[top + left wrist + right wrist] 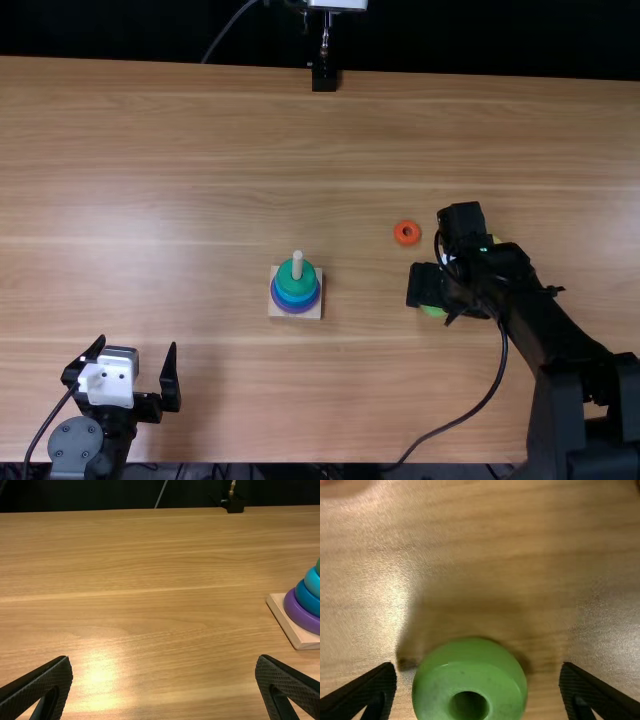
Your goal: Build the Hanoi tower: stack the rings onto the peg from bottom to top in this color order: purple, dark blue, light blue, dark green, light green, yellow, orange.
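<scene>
Item, light green ring [470,662]: one, lying flat on the wooden table [180,200] with its hole upward, under the right arm. Glossy and rounded; by my judgement light, stiff, hard to damage, and a little slippery on its curved shoulder.
Recommended hold: across the widest part, one finger on each opposite side, low on the wall, hole kept clear for the peg [297,262]. A pinch too high could slide off.
Right gripper [479,668]: jaws spread, one on either side of the ring, with a gap to each.
Left gripper [136,343]: jaws spread, nothing between them.
Item, dark green ring [295,284]: uppermost on the peg; the light green looks next.
Item, orange ring [398,234]: loose on the table, near the right arm.
Brands, labels, writing: none that I can make out on the rings.
</scene>
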Controlling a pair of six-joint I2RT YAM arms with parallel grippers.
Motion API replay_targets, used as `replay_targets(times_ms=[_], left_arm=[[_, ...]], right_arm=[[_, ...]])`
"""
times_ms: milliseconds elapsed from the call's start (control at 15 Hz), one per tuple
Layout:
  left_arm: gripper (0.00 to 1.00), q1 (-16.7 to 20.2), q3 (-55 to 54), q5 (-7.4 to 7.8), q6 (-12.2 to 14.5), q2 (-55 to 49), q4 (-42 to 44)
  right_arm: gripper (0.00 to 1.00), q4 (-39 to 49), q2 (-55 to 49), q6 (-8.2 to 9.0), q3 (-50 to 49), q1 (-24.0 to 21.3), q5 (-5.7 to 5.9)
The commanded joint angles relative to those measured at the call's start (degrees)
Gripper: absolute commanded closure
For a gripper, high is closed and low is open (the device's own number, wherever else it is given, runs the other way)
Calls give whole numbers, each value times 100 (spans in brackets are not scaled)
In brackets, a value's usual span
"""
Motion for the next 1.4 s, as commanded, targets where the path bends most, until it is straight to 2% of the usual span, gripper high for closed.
replay_targets(times_ms=[0, 67, 200, 267, 467, 800, 1067, 1333], left_arm=[[0, 55, -663, 139, 71, -67, -227], [0, 55, -663, 139, 71, -67, -227], [0, 55, -663, 139, 71, -67, -227], [0, 55, -663, 139, 71, -67, -227], [0, 55, -663, 139, 71, -67, -227], [0, 55, -663, 139, 71, -67, -227], [0, 55, -663, 139, 71, -67, -227], [0, 55, -663, 149, 71, -67, -227]], right_arm=[[57, -11, 91, 158, 201, 129, 83], [77, -11, 91, 147, 201, 138, 83], [94, -22, 91, 147, 201, 208, 93], [100, -43, 82, 137, 201, 243, 93], [100, -422, 21, 31, 421, 375, 93], [100, -1635, -489, 21, 1274, 1043, 83], [100, -2426, -498, 21, 2478, 1834, 72], [100, -2816, -401, 21, 3734, 2317, 83]])
